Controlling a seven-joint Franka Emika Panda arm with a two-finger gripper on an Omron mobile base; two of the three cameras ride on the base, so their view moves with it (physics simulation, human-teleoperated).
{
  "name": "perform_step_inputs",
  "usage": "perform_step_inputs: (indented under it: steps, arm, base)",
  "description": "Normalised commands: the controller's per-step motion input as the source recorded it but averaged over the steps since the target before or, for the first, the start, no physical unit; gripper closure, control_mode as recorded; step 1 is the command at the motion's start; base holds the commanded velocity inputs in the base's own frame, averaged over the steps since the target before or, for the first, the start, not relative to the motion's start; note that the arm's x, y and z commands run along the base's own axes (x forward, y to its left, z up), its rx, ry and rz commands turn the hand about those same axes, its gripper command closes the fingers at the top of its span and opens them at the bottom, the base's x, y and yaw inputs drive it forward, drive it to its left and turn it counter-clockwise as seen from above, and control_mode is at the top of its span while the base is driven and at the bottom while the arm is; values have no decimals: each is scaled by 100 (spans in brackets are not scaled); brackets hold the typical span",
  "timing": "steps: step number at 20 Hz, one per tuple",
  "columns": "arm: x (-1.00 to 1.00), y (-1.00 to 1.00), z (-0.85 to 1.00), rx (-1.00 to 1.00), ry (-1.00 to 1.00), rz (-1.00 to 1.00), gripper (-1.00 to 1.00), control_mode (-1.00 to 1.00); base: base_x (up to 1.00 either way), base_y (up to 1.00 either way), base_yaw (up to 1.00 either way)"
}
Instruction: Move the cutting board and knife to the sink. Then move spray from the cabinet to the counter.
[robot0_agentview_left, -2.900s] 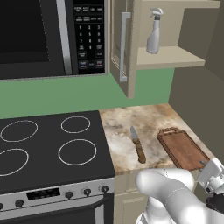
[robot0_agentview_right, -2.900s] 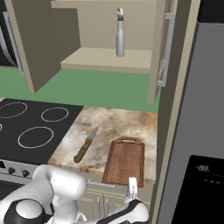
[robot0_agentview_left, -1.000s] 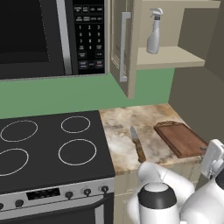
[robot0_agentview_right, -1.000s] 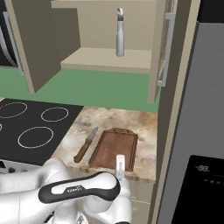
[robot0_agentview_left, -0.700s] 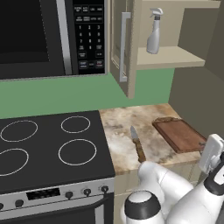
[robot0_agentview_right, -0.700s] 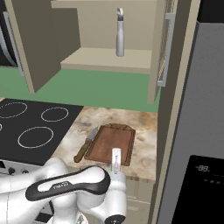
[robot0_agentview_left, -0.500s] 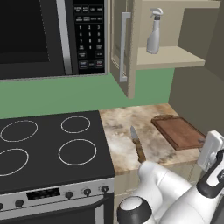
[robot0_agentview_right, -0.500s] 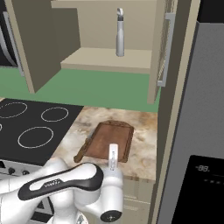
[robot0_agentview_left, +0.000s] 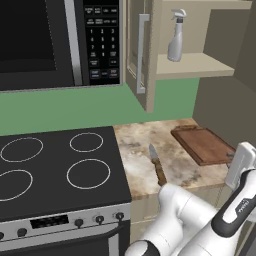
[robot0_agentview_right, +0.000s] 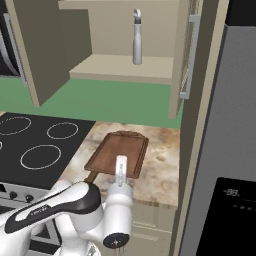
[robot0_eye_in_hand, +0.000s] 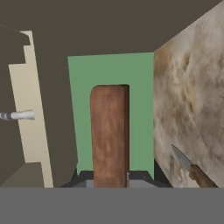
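My gripper (robot0_agentview_right: 121, 171) is shut on the near edge of the reddish-brown cutting board (robot0_agentview_right: 120, 152), which is held a little above the marbled counter (robot0_agentview_right: 161, 159). In the hand view the board (robot0_eye_in_hand: 109, 131) stands end-on between the fingertips. From the left, the board (robot0_agentview_left: 202, 144) hangs over the counter's right part, and the gripper (robot0_agentview_left: 236, 163) is at its near end. The small knife (robot0_agentview_left: 157, 165) lies on the counter (robot0_agentview_left: 137, 145) left of the board, blade pointing away. The spray (robot0_agentview_left: 176, 42) stands upright on the open cabinet's shelf (robot0_agentview_left: 197, 65).
A black stovetop (robot0_agentview_left: 55, 170) fills the left, with a microwave (robot0_agentview_left: 50, 40) above it. The cabinet door (robot0_agentview_left: 142, 55) hangs open over the counter's back. A dark grey fridge (robot0_agentview_right: 225, 150) walls off the right side.
Held in the gripper, the cutting board has lifted and moved left and toward the back wall, so it now hangs over part of the knife as seen from the right. Knife and spray have not moved.
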Motion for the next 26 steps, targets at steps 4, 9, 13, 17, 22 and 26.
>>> perform_step_inputs:
  steps: [4, 9, 13, 17, 22, 26]
  arm:
    - [-19, 14, 34, 1, 0, 3, 100, -100]
    - [-21, 21, 18, 0, 0, 2, 100, -100]
    - [-9, 22, 14, 0, 0, 0, 100, -100]
    - [-6, 14, 22, 0, 0, 0, 100, -100]
    - [-4, 8, 25, 0, 0, 1, 100, -100]
    - [-10, 12, 16, 0, 0, 0, 100, -100]
  base:
    - [0, 0, 0]
    - [0, 0, 0]
    - [0, 0, 0]
    - [0, 0, 0]
    - [0, 0, 0]
    - [0, 0, 0]
